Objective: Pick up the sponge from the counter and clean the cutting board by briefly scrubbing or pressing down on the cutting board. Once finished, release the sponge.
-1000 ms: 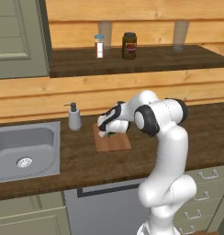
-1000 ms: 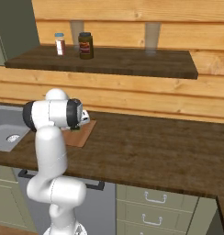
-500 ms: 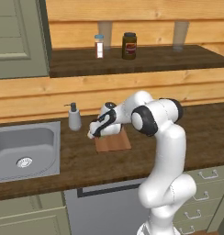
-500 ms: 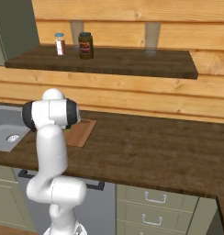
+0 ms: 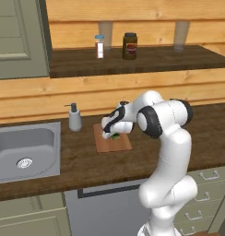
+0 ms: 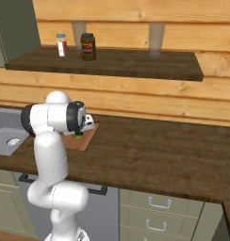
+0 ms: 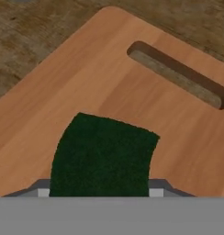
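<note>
The reddish-brown cutting board (image 5: 115, 143) lies on the dark wood counter (image 5: 86, 163), just right of the sink. My gripper (image 5: 109, 133) is low over the board's middle, shut on the sponge (image 5: 115, 136), whose dark green edge peeks out beneath the hand. In the hand view the sponge (image 7: 104, 156) spreads flat against the cutting board (image 7: 100, 78), with the slot handle (image 7: 178, 75) beyond it; the gripper (image 7: 100, 190) holds it from both sides. From the right, the sponge (image 6: 78, 135) shows as a green speck on the cutting board (image 6: 84, 140).
A grey soap dispenser (image 5: 74, 117) stands left of the board, and the steel sink (image 5: 22, 147) lies further left. On the upper shelf (image 5: 169, 57) stand a dark jar (image 5: 129, 46) and a small shaker (image 5: 100, 46). Drawers (image 6: 154, 212) sit below the counter.
The hand with the sponge slid left across the board, then came back right and toward the front. The board stayed where it was.
</note>
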{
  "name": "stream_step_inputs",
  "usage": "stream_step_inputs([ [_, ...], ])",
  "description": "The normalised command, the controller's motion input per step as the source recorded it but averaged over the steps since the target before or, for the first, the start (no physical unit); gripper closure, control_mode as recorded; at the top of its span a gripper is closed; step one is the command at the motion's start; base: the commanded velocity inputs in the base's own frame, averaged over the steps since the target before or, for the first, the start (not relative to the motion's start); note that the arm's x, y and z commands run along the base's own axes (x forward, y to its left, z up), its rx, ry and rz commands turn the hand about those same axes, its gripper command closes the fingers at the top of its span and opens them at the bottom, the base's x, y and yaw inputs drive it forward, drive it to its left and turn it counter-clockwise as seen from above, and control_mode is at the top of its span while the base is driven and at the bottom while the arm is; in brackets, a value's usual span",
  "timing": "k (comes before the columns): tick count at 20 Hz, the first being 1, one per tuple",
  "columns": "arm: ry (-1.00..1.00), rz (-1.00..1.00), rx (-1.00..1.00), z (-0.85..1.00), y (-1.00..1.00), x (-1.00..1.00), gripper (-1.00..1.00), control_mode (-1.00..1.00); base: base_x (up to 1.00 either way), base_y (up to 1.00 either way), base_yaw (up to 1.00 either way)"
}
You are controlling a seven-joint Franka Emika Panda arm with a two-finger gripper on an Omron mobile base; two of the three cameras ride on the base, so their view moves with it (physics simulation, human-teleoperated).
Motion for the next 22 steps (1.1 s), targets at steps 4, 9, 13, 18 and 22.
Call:
stream_step_inputs([
  [4,0.00,0.00,0.00,-0.09,-0.79,0.00,1.00,-1.00,0.00,0.00,0.00],
  [9,-0.01,0.00,-0.02,-0.10,0.00,0.00,1.00,-1.00,0.00,0.00,0.00],
  [13,-0.01,0.00,-0.05,-0.08,0.68,-0.12,1.00,-1.00,0.00,0.00,0.00],
  [18,0.00,0.00,-0.01,0.00,0.91,-0.22,1.00,-1.00,0.00,0.00,0.00],
  [22,0.00,0.00,0.00,0.00,0.80,-0.19,1.00,-1.00,0.00,0.00,0.00],
])
